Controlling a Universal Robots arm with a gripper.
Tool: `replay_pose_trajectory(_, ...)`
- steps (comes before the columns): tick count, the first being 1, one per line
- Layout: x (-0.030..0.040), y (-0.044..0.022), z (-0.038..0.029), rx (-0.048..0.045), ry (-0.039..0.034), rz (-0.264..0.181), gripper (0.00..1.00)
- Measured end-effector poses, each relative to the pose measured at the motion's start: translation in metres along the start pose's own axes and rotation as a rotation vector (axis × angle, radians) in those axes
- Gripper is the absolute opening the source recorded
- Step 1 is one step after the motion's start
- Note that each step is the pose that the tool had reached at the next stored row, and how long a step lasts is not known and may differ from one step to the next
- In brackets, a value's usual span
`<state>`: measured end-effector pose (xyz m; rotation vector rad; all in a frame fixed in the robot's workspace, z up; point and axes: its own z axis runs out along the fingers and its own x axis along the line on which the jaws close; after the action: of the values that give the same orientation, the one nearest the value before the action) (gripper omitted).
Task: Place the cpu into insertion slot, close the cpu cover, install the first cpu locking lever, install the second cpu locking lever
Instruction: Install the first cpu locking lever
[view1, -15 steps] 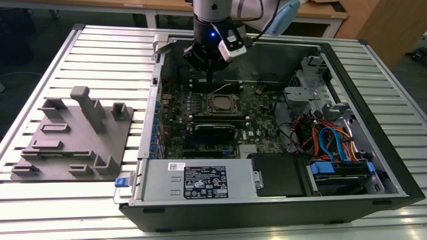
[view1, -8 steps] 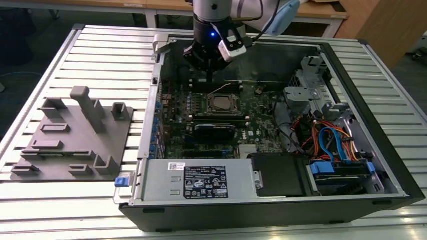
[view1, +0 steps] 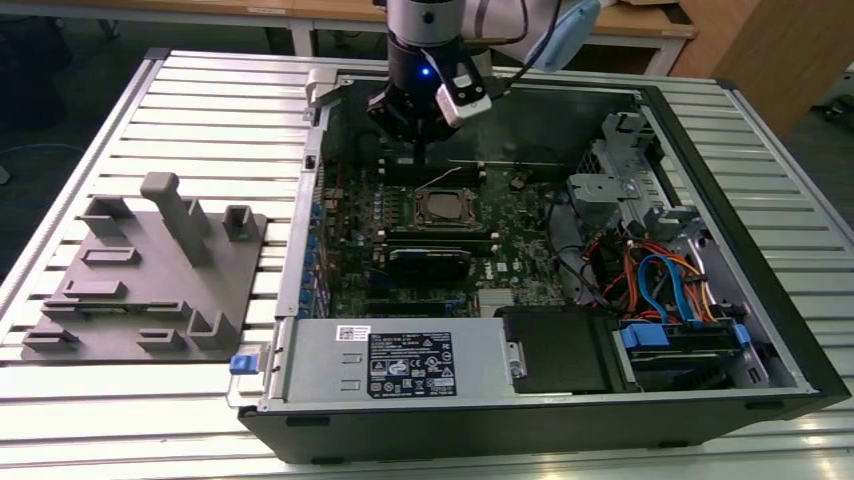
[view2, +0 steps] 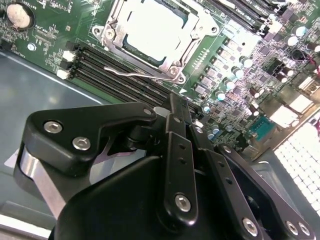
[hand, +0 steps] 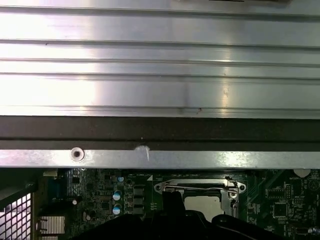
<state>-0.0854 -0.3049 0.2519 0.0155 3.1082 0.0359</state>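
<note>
The cpu (view2: 150, 25) lies flat in the insertion slot (view1: 447, 208) on the green board, its silver top showing. The cpu cover (view2: 192, 37), a silver frame, lies down around it. A thin wire locking lever (view2: 131, 73) stands raised from the socket's back left corner, its free end over the memory slots; the first wrist view shows a lever (hand: 196, 188) across the socket. My gripper (view1: 424, 160) hangs just behind the socket, toward the case's rear wall, a little above the board. Its black fingers (view2: 173, 102) stand together with nothing seen between them.
The open computer case (view1: 747, 200) lies on a slatted metal table (view1: 214, 110). A grey fixture block (view1: 147, 270) stands at the exterior view's left. The power supply (view1: 400, 362) and a drive cage with coloured cables (view1: 667, 285) sit toward the front. Long black memory slots (view2: 105, 75) flank the socket.
</note>
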Motion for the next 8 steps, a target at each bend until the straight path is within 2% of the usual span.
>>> replay_pose_trajectory(4, -0.0008, -0.0008, 0.0016, -0.0059, -0.0001, 0.010, 0.10)
replay_pose_trajectory(8, -0.0008, -0.0008, 0.0017, -0.0062, -0.0002, 0.011, 0.10)
